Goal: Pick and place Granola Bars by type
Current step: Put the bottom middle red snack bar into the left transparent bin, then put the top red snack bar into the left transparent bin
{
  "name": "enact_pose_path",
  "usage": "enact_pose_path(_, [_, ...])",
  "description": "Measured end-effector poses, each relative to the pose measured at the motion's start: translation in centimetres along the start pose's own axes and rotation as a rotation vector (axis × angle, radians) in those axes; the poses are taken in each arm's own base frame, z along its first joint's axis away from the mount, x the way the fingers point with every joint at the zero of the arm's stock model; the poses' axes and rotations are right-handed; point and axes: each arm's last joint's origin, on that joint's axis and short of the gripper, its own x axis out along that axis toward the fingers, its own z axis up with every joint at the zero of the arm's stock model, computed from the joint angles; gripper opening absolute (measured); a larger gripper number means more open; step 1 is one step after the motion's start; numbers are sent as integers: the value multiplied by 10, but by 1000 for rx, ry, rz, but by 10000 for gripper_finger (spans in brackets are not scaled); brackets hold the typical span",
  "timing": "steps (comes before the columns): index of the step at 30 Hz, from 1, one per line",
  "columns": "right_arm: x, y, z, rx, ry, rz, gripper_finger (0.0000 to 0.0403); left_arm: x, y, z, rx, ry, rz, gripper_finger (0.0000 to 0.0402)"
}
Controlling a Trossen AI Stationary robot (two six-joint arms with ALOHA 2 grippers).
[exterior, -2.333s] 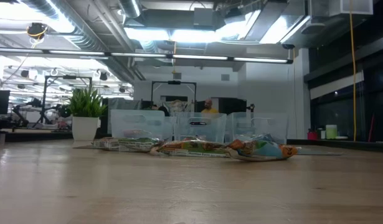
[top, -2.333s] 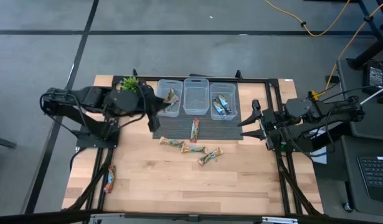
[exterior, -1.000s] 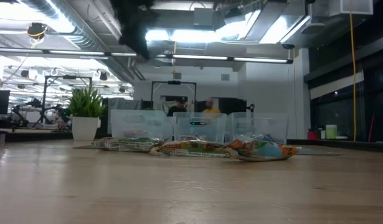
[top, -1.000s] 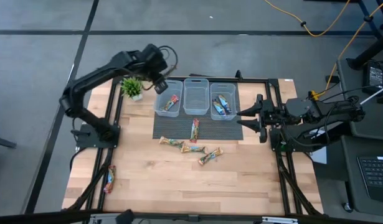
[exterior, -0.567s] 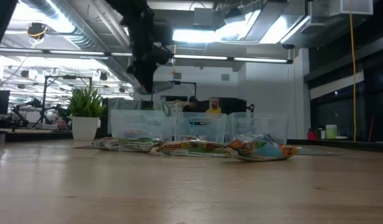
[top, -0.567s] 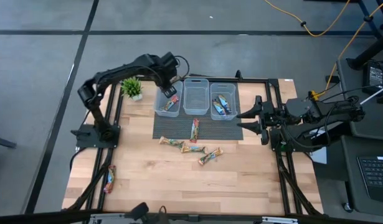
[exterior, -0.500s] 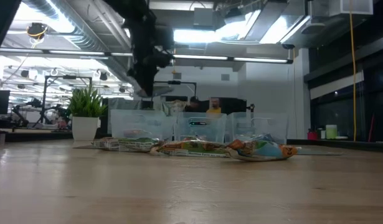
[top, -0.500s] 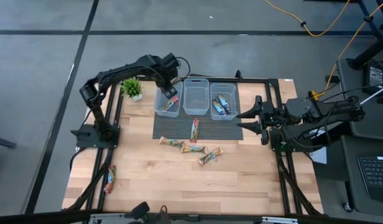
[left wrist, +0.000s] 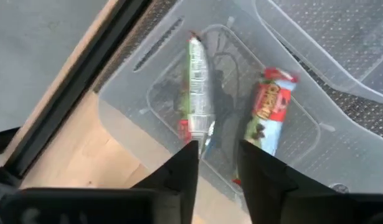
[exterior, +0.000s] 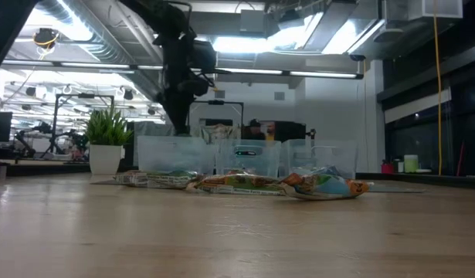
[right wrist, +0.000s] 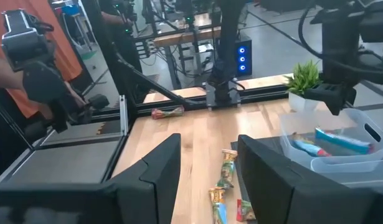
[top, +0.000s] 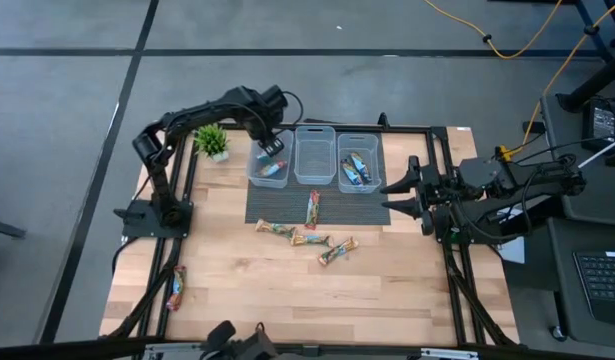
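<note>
granola bars: two lie inside the leftmost clear bin (top: 269, 165), a green-and-red one (left wrist: 197, 93) and a red one (left wrist: 270, 112), side by side but apart on the bin floor; blue ones (top: 355, 170) sit in the rightmost bin (top: 359, 165); the middle bin (top: 315, 155) looks to hold none.
left jaws: spread, with a gap between the two fingers and nothing pinched; the green-and-red bar lies free just beyond the tips.
left gripper (left wrist: 216, 162): hangs over the leftmost bin, pointed down into it, a pose that fits a drop from above, with the bar landing within the walls.
judgement on step: the release into the leftmost bin seems done or nearly so; the next call is likely a lift clear of the bin rim.
right jaws: stand apart, holding nothing.
right gripper (top: 392, 197): waits at the table's right side, just beside the mat edge, well apart from the loose bars.
bars still to sort: one upright on the dark mat (top: 312, 208) below the middle bin, and three more (top: 305, 240) in a loose row on the wood just past the mat; another (top: 175, 288) lies far off by the left frame rail.
why the bins stand so: three in a row on the mat, one per type, open tops up, so that either arm can drop in from above.
plant (top: 212, 140): small potted green, left of the bins, close to the left arm's path.
risk: a finger may catch the bin's wall on the way up.
background: a person in an orange top (right wrist: 29, 56) shows beyond the table in the right wrist view.
</note>
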Motion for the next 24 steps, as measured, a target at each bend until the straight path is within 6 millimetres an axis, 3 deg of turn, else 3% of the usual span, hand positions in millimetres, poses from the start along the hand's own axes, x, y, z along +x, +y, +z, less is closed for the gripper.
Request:
enact_pose_path(6, [0, 0, 0, -23, 3, -1, 162, -26, -3, -10, 8, -34, -96, 145])
enact_pose_path(11, [0, 0, 0, -28, 4, -9, 162, -74, -22, -31, 63, -156, -232, 152])
enact_pose_path(19, [0, -2, 0, -28, -5, -50, 162, -161, -47, -87, 182, -449, -316, 148])
enact_pose_path(24, [0, -2, 0, -28, -8, -63, 162, -202, -57, -124, 285, -624, -387, 146])
